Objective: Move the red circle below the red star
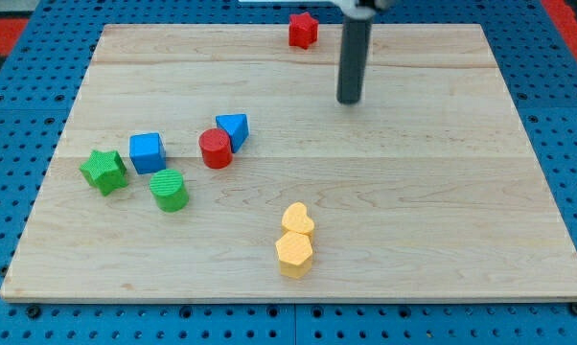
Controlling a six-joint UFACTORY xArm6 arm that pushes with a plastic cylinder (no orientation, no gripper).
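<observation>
Red circle (215,149) is seen mid-tabletop, touching blue triangle (233,128), well apart from red star (303,30) at top; no jaws are fitted, tip (350,100) contacts nothing; circle judged light, rigid, best pushed at its left-bottom side.

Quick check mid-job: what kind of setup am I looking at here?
Likely a lab tabletop pushing rig: a pale wooden board on a blue perforated base, small blocks like the red circle and red star, and my tip to the right of them, touching neither.
</observation>
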